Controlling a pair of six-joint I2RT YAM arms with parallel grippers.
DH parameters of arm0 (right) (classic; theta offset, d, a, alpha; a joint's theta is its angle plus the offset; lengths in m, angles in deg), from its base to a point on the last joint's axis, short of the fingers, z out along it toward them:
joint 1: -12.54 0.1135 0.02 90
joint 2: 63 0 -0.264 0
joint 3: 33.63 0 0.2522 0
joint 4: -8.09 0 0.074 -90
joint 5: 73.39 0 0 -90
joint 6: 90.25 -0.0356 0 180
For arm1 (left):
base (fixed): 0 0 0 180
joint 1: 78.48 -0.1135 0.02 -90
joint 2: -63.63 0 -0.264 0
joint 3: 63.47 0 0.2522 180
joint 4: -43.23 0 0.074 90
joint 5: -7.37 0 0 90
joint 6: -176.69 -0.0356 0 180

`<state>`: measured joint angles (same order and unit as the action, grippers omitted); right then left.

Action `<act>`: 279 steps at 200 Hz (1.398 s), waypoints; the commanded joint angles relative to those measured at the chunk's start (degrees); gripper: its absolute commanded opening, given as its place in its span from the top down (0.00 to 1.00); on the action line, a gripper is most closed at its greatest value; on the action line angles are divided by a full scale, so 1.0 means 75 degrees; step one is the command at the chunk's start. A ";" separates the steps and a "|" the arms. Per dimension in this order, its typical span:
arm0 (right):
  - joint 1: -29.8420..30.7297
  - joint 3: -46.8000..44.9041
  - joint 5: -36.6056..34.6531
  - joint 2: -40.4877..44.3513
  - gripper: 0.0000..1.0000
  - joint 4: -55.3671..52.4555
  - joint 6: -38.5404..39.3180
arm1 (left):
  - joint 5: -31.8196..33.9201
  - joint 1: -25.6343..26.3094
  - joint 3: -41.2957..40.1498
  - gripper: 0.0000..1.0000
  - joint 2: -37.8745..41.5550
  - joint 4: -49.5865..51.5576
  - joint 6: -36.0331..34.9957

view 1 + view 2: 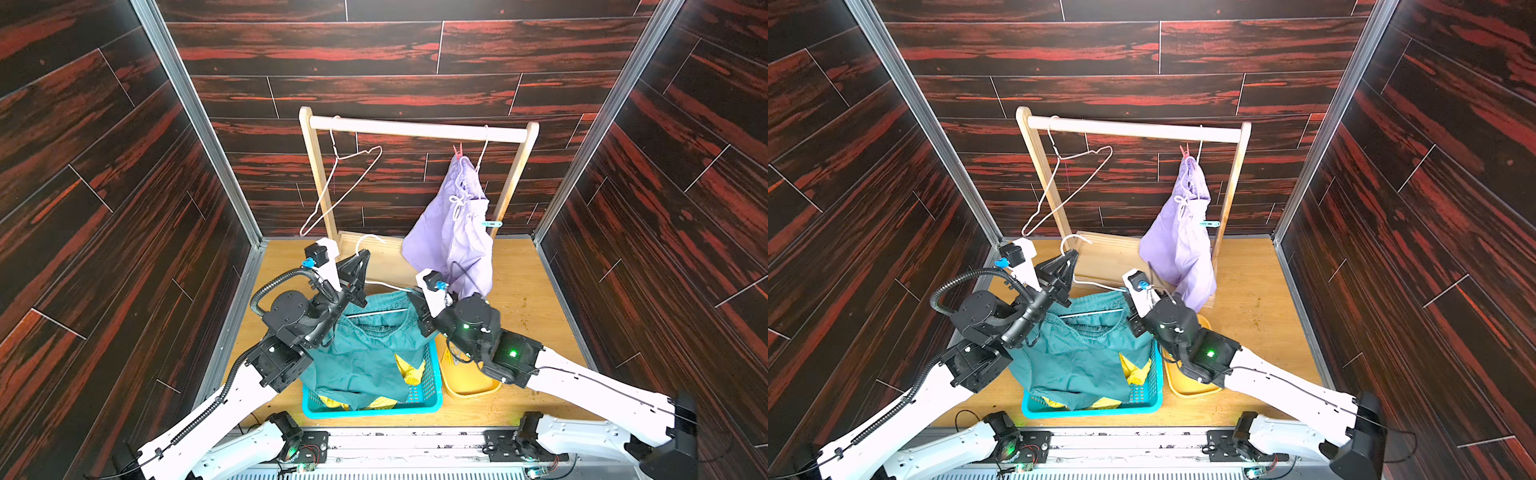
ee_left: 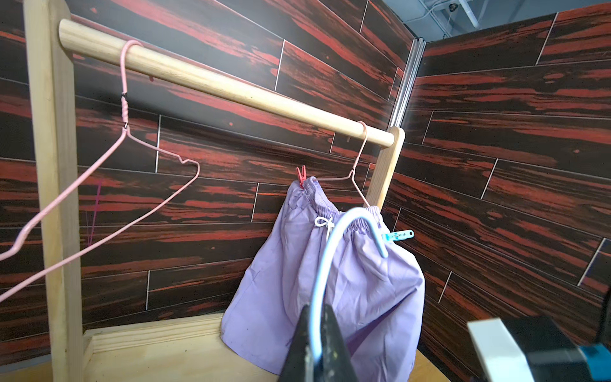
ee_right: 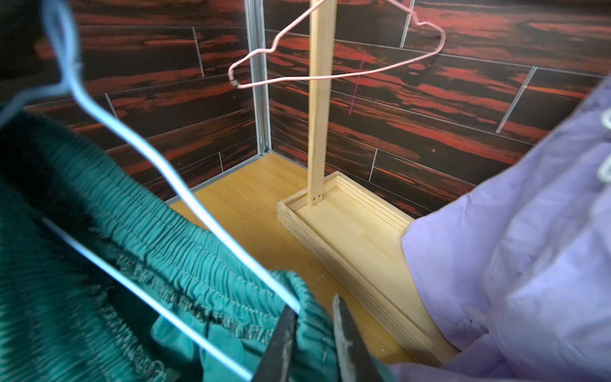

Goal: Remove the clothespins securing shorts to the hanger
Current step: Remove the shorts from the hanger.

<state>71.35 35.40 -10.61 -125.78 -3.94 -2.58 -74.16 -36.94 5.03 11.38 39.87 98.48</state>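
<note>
While left jaws clamp the hanger (image 3: pixel 185 195), right jaws straddle green shorts (image 1: pixel 365 361).

Under the rack bar (image 1: pixel 415 129) the middle is free, between pink hanger (image 2: pixel 124 109) and lavender shorts (image 1: pixel 449 241). In front of the rack, a blue basket (image 1: pixel 374 412) and yellow tray (image 1: pixel 469 388) block the surface (image 1: pixel 523 291).

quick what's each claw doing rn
left claw: closed, holding the light blue hanger by its hook
right claw: jaws either side of the teal shorts waistband; grip cannot be told

Lavender shorts (image 1: pixel 449 245) hang, seemingly pinned by red clothespin (image 1: pixel 457 151) and blue clothespin (image 1: pixel 492 224).
</note>
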 commanded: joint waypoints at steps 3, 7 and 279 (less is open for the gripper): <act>-0.0582 -0.0382 -0.0150 0.0598 0.74 -0.0343 -0.0825 | 0.0217 -0.0054 0.0225 1.00 0.0272 -0.0459 -0.0153; -0.0661 -0.0431 -0.0088 0.0679 0.74 -0.0374 -0.0885 | 0.0216 -0.0054 0.0214 1.00 0.0275 -0.0453 -0.0147; -0.3077 0.0887 0.2535 0.0549 0.95 -0.2232 -0.1605 | -0.3234 -0.0054 0.0163 1.00 0.1049 0.0982 -0.1526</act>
<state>48.95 41.56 8.62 -122.87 -20.72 -13.75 -98.91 -37.05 4.83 18.63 46.40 89.04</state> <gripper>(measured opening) 0.046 0.074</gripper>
